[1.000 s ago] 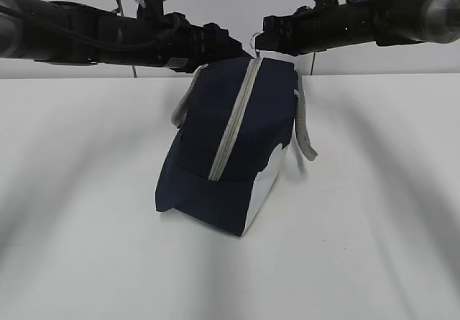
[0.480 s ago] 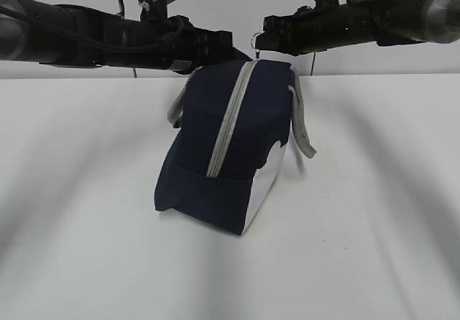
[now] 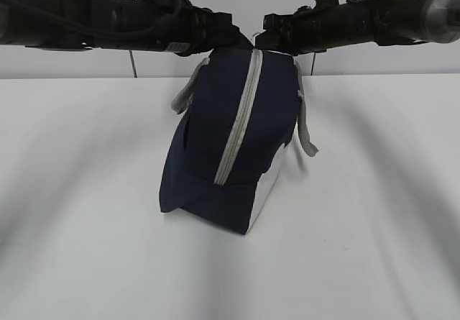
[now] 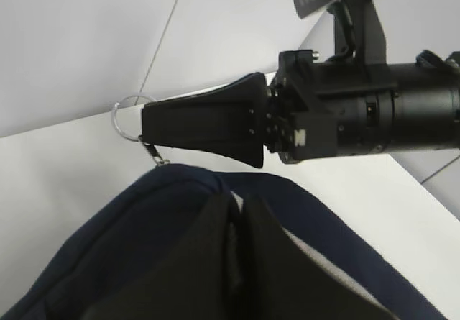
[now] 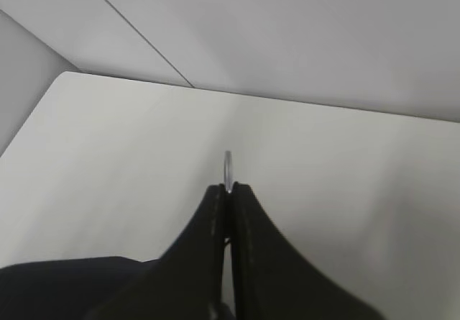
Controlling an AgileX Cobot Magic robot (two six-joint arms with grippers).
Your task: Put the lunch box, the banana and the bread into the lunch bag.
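Since a second ago the lunch bag [image 3: 233, 144] has risen at its far end and stands taller, and my left arm has moved in over its far top corner.

Exterior view: the navy bag sits mid-table [image 3: 86, 212], zipper [image 3: 241, 122] running away from the camera, still zipped as far as I can see, grey handles [image 3: 305, 119] hanging at both sides, white end panel facing the camera at lower right. My left gripper [image 3: 228, 41] and right gripper [image 3: 262, 41] meet at the bag's far top edge. Lunch box, banana and bread can't be seen in any view.

Left wrist view: my left gripper [image 4: 233, 216] has its fingers nearly together, pinching navy fabric at the bag's [image 4: 151, 212] top edge. Opposite, my right gripper [image 4: 151, 124] is clamped on the metal ring [image 4: 123, 115] of the zipper pull.

Right wrist view: my right fingers [image 5: 213, 223] are pressed together on the ring [image 5: 228, 169], which sticks out just past the tips. Dark bag fabric [image 5: 65, 284] at lower left.
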